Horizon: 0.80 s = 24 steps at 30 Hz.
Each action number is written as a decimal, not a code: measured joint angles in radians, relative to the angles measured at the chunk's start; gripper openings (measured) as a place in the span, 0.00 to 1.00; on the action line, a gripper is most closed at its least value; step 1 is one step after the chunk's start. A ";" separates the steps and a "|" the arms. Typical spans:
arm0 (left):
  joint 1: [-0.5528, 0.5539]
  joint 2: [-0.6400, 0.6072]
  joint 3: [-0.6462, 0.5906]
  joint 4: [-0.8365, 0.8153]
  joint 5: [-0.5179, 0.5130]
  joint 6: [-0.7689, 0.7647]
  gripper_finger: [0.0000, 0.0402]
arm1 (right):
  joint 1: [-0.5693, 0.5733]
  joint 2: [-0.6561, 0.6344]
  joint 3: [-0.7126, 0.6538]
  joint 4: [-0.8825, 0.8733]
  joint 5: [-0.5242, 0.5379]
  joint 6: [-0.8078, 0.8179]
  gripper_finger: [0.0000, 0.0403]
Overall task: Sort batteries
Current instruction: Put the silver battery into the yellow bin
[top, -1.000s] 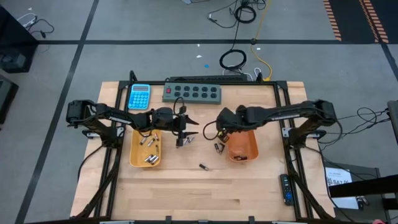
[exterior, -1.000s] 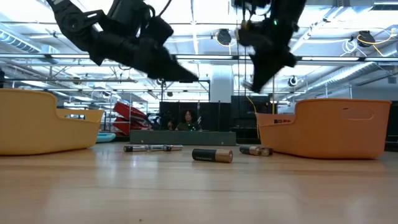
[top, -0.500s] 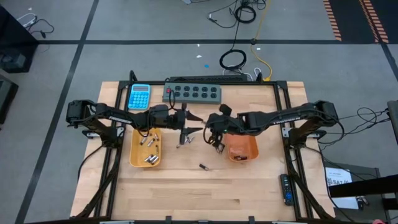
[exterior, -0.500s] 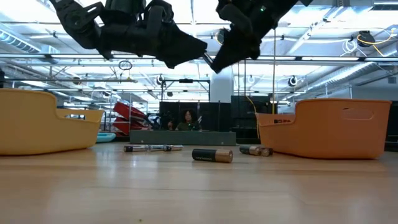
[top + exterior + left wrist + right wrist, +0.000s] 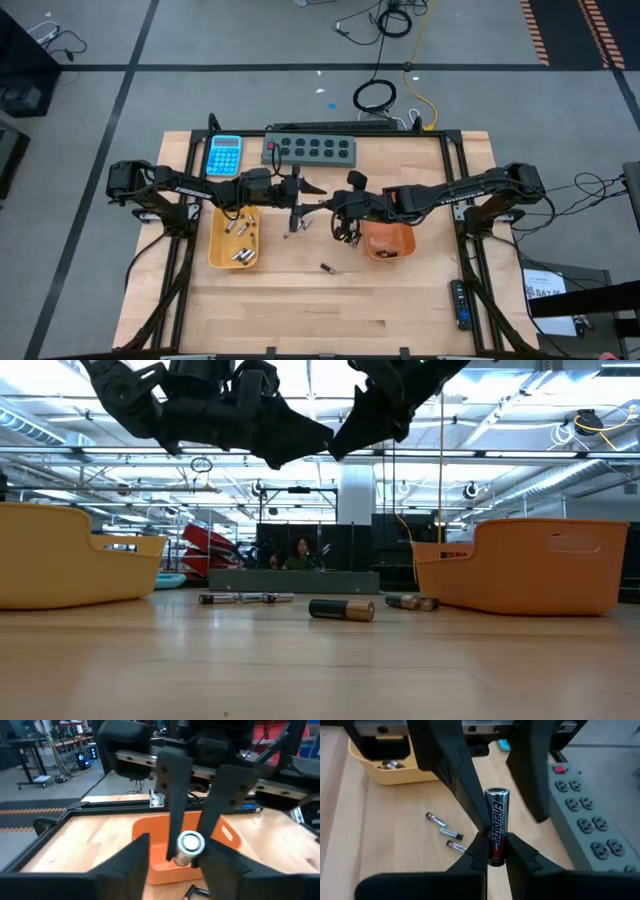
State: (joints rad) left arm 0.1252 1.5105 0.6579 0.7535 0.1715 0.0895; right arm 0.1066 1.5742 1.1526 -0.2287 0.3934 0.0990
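Right wrist view: right gripper (image 5: pixel 493 851) has its jaws clamped on the lower end of a silver-and-black battery (image 5: pixel 497 824), held upright in mid-air above the bench (image 5: pixel 395 815).
Left gripper: left gripper (image 5: pixel 303 199) meets it over the middle of the bench, jaws spread wide, one finger (image 5: pixel 451 765) on either side of the battery; whether they touch it cannot be told.
Left wrist view: battery's round silver end (image 5: pixel 191 843) shows between the right arm's two dark fingers.
Loose batteries: three thin ones (image 5: pixel 444 832) lie in a row on the wood below the grippers; a black-and-copper one (image 5: pixel 341 609) lies alone nearer the bench's front edge.
Yellow tray (image 5: pixel 217 248): sits under the left arm with several batteries inside.
Orange tray (image 5: pixel 392 240): sits under the right arm, two small batteries (image 5: pixel 411 602) just beside it.
Far edge: grey power strip (image 5: pixel 309 149) and blue calculator (image 5: pixel 224 155) side by side.
Background: a person sits far behind the bench in the low view.
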 joint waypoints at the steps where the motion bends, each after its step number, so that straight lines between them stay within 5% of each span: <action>1: -0.003 0.000 0.000 0.000 0.000 0.018 0.38 | 0.000 0.000 0.000 0.002 0.001 -0.005 0.05; 4: -0.014 0.000 0.000 -0.004 0.001 0.072 0.13 | 0.001 0.000 0.000 0.002 0.002 -0.011 0.06; 15: -0.014 -0.027 0.000 -0.026 -0.017 0.075 0.12 | 0.003 -0.001 0.000 -0.056 -0.007 0.070 0.43; 24: -0.051 -0.368 0.000 -0.677 -0.124 -0.045 0.12 | 0.003 -0.001 0.000 -0.236 0.010 0.116 0.51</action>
State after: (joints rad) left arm 0.0742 1.1421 0.6579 0.0765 0.0472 0.0441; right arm 0.1097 1.5730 1.1524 -0.4651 0.4038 0.2152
